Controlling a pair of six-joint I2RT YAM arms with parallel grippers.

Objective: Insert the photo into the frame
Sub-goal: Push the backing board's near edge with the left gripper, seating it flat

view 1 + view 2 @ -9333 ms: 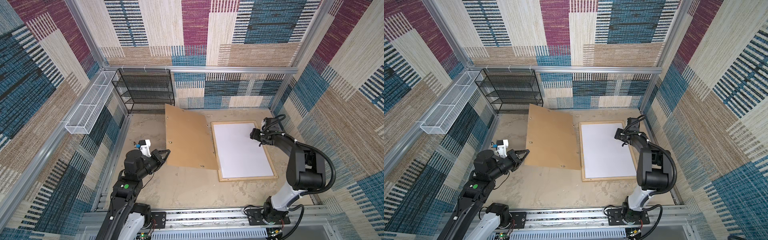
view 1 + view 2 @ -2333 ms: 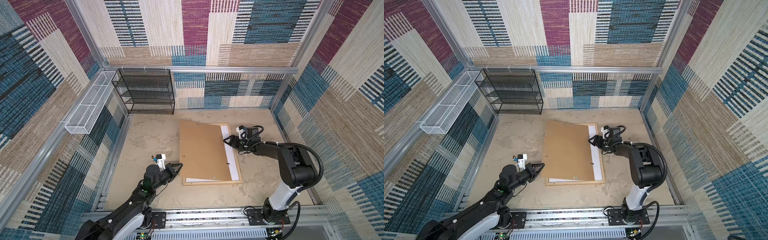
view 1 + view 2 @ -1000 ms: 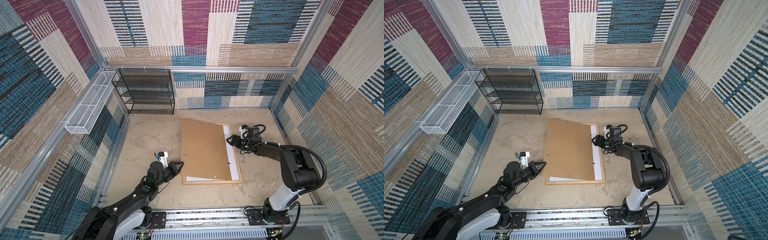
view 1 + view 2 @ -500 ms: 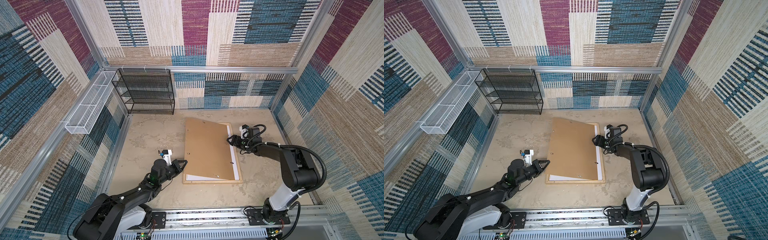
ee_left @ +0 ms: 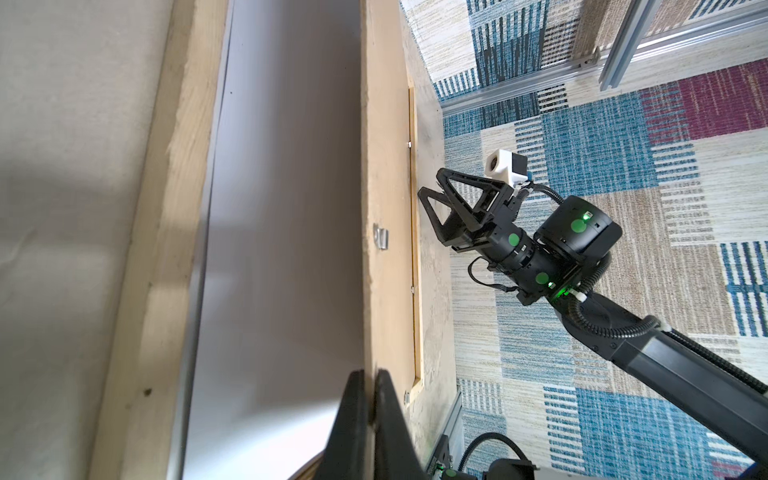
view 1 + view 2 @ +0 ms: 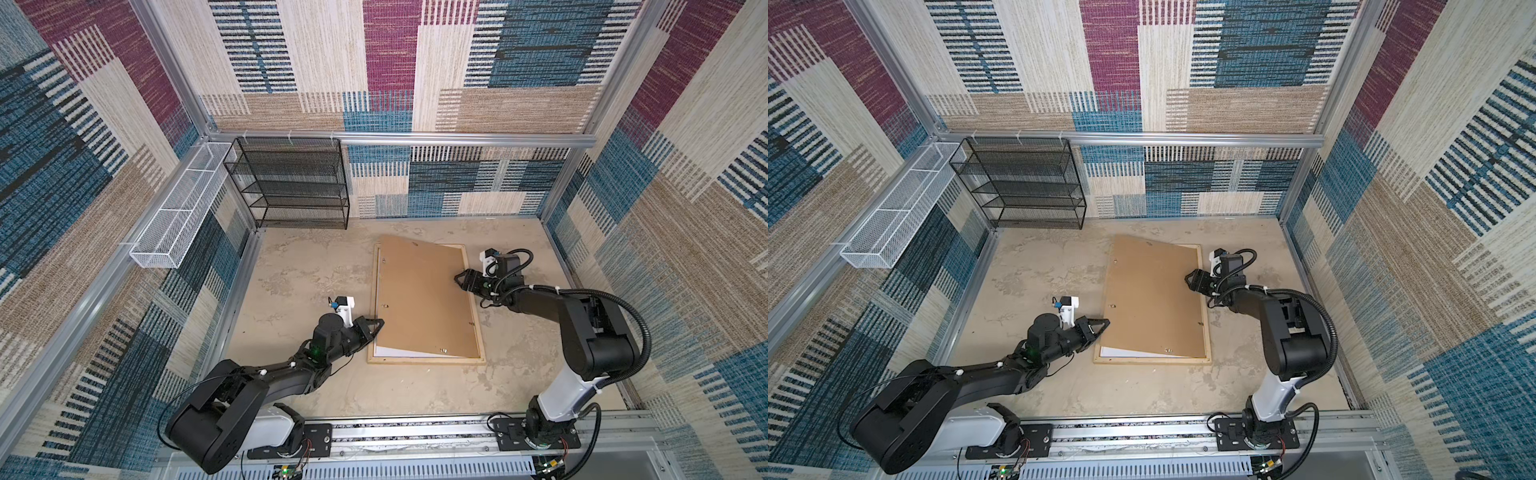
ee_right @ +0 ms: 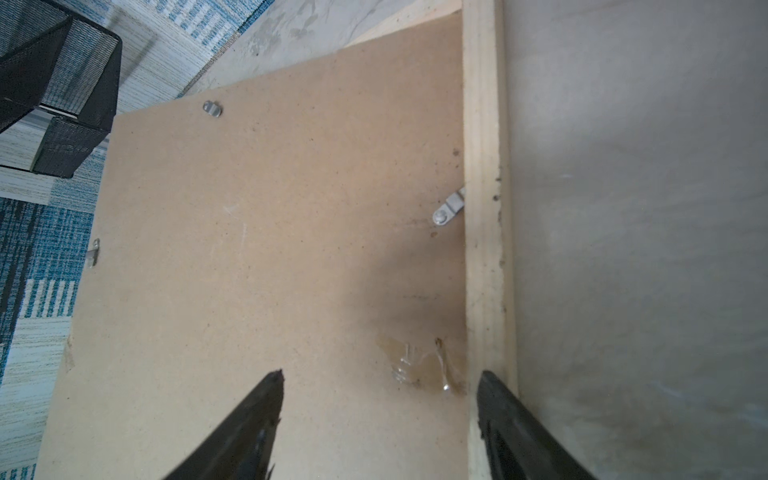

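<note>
The pale wood frame (image 6: pixel 428 360) (image 6: pixel 1154 360) lies flat on the floor in both top views. Inside it lies the photo, white back up; only a strip (image 6: pixel 399 352) shows along the near edge, and its printed side is hidden. A brown backing board (image 6: pixel 424 299) (image 7: pixel 270 228) covers the rest, slightly askew, its far left corner past the frame's rail. My left gripper (image 6: pixel 376 324) (image 5: pixel 370 374) is shut on the board's near left edge, holding that side raised above the photo (image 5: pixel 282 208). My right gripper (image 6: pixel 459 277) (image 7: pixel 378 376) stands open at the right side, one finger over the board, one over the frame's rail (image 7: pixel 484 208).
A black mesh shelf (image 6: pixel 291 183) stands against the back wall at the left. A white wire basket (image 6: pixel 178 208) hangs on the left wall. Patterned walls close in the floor on three sides, and a metal rail (image 6: pixel 415 432) runs along the front.
My left gripper has carried the backing board to the right, and the white strip along the frame's right side is now covered. My right gripper has moved to the left and a little down.
</note>
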